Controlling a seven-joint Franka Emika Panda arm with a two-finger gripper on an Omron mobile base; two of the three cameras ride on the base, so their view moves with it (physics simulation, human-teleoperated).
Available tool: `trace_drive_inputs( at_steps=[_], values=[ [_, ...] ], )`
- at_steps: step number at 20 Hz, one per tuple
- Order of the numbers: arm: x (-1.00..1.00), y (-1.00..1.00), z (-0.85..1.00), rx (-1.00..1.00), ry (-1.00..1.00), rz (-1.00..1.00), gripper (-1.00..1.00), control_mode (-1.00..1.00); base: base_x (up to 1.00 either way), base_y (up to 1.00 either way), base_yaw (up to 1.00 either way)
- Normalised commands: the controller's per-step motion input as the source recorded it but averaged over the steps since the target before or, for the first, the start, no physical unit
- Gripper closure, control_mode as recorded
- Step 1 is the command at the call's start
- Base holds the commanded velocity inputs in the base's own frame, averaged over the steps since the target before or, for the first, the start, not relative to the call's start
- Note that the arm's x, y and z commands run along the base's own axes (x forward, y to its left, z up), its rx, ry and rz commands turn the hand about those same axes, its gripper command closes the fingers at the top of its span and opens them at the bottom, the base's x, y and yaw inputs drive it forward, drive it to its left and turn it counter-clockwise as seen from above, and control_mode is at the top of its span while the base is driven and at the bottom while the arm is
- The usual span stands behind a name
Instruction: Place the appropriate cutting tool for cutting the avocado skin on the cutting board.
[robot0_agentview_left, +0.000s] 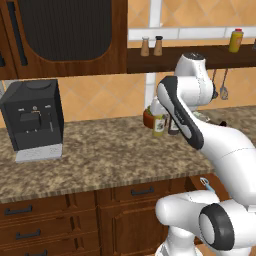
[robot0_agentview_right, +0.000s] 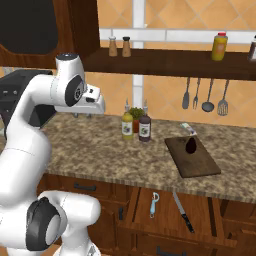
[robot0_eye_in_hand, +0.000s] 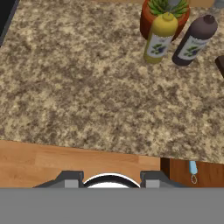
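Two bottles stand on the counter, left of the cutting board; the avocado sits on it. Knife lies in the open drawer below the board, beside a blue-handled tool. Hand raised over the counter, holding nothing; finger spacing unclear.

A speckled brown granite table runs across dark reddish-brown wooden cabinets with black drawer handles. Behind it stands an orange tiled wall crossed by white strips. A dark wooden shelf spans the wall, and dark wood upper cabinets hang above the table's left end.
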Motion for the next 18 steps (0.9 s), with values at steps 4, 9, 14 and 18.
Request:
trace_drive_inputs(
  at_steps=[4,9,14,18],
  values=[
    [-0.20,-0.27,-0.07,0.00,0.00,0.00,-1.00,-1.00,0.00,0.00,0.00],
    [-0.44,-0.98,-0.38,0.01,0.00,-0.02,-1.00,-1.00,0.00,0.00,0.00],
    [-0.35,-1.00,-0.44,0.00,0.00,-0.01,-1.00,-1.00,0.00,0.00,0.00],
    [-0.28,-1.00,-0.49,0.00,0.00,-0.01,-1.00,-1.00,0.00,0.00,0.00]
  ],
)
